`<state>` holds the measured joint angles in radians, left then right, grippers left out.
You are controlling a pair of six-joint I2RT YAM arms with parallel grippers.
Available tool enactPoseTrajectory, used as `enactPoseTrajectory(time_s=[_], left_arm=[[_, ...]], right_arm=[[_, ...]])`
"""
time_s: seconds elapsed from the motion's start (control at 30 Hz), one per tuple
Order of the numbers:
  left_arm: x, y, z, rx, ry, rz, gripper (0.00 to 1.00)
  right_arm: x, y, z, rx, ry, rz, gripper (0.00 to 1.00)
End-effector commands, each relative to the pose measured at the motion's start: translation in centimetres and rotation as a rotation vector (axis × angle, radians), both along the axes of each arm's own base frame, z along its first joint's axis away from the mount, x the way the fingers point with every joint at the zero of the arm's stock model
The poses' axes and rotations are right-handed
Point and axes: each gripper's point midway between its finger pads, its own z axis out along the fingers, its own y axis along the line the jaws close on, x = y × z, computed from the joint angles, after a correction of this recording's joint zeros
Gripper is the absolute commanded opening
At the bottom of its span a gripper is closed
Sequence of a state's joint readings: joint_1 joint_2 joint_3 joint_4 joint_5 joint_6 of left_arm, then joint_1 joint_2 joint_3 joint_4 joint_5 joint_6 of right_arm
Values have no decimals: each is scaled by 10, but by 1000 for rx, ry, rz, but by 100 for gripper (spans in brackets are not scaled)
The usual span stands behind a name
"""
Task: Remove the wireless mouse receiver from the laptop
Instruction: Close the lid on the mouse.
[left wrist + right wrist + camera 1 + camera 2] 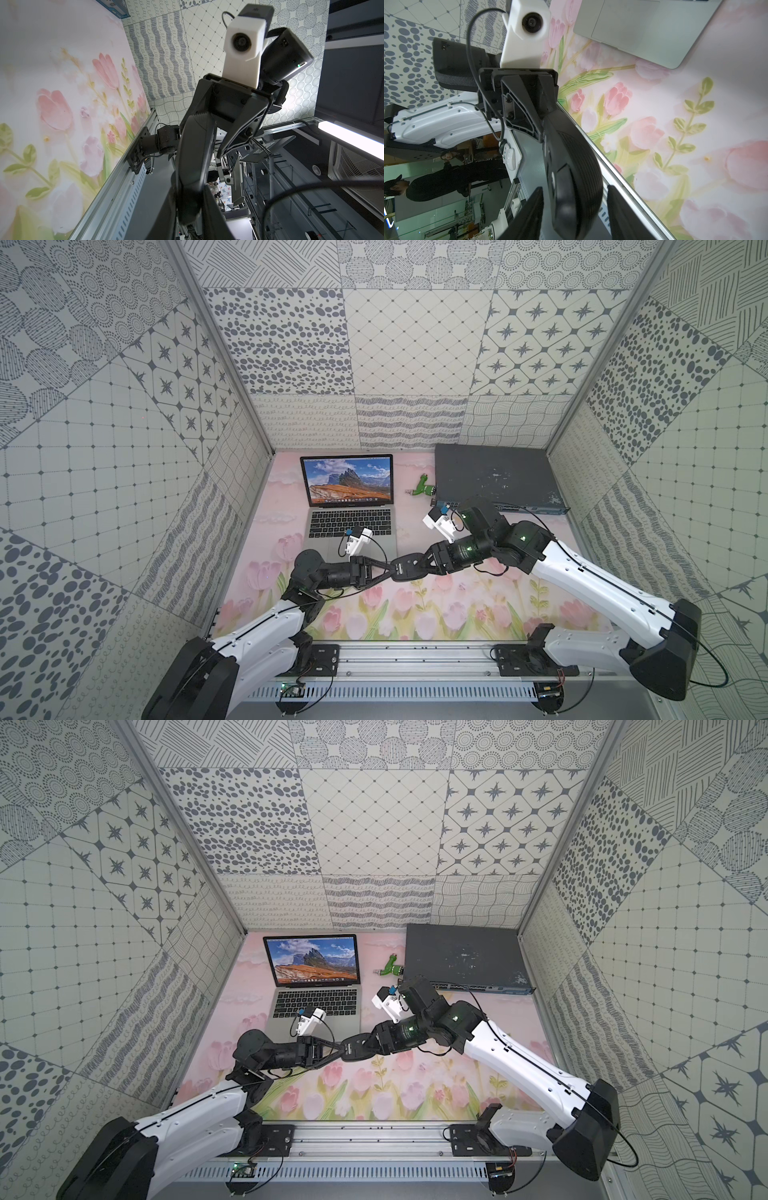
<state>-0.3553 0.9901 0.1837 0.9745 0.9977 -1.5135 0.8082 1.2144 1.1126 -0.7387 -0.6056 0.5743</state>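
The silver-grey laptop [353, 545] [316, 1025] stands open at the back left, and its front corner shows in the right wrist view [654, 41]. The wireless mouse receiver shows in no view. A black oval mouse [409, 566] [355, 1046] [195, 155] [571, 182] hangs above the flowered mat in front of the laptop. My left gripper [388, 568] [338, 1047] [187, 207] is shut on its left end. My right gripper [417, 568] [365, 1046] [573, 207] straddles its right end, open, with a gap on each side.
A flat dark grey network switch box [494, 481] [461, 957] fills the back right. A green-and-white plug-like object [424, 488] [392, 967] lies between it and the laptop. A metal rail [395, 659] runs along the front edge. Patterned walls enclose three sides.
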Motion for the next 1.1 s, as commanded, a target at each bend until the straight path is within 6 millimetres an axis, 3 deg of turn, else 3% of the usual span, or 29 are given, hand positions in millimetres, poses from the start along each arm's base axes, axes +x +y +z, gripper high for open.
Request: enactPoseTrajectory(time_s=[0.0, 0.3, 1.07], left_arm=[[-3, 0, 17, -25, -105, -15, 2], [-3, 0, 16, -25, -104, -18, 2], [-3, 0, 16, -25, -105, -16, 2]], right_arm=[[0, 4, 5, 33, -19, 12, 47], [1, 3, 5, 32, -22, 8, 35], [0, 15, -3, 32, 6, 31, 33]])
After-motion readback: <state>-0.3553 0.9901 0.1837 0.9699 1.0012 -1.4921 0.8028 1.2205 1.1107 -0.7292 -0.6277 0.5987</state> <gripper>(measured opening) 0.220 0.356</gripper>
